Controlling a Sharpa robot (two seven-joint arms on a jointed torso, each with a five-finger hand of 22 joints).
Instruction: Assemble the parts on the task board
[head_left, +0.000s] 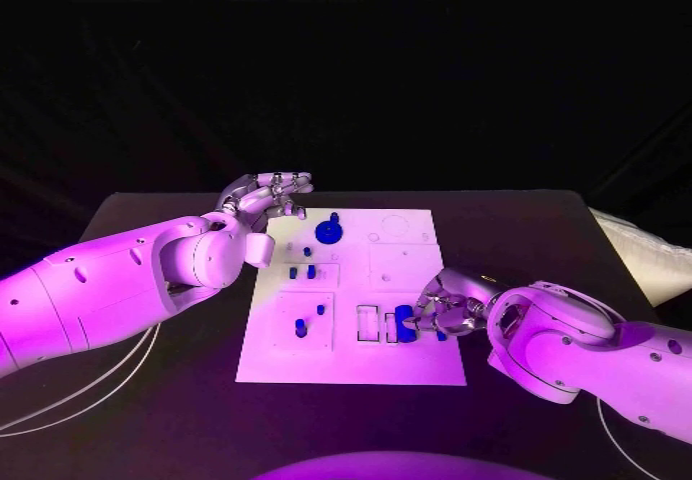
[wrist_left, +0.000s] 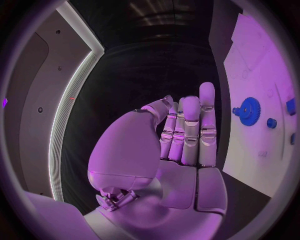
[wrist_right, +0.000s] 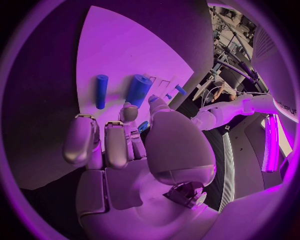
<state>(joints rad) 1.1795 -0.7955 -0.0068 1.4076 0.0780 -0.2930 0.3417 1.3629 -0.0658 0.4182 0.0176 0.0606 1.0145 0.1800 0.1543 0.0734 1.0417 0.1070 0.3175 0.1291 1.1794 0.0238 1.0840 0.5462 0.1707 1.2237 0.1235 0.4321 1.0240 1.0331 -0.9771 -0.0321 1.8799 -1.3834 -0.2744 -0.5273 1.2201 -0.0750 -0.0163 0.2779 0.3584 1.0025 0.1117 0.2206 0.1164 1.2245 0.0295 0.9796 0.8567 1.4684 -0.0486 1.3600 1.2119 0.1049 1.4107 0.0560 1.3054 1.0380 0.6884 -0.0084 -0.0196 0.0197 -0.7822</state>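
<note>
Head view: high camera looking down and forward over the black desk (head_left: 173, 420), the white task board (head_left: 361, 345) central. Wrist views: fisheye cameras close behind the left hand (wrist_left: 181, 135) and right hand (wrist_right: 125, 145), each sharing part of the board with the head view.

task board (head_left: 411, 355): smooth matt | table (head_left: 144, 400): matt black | arms (head_left: 87, 295): glossy plastic
</note>
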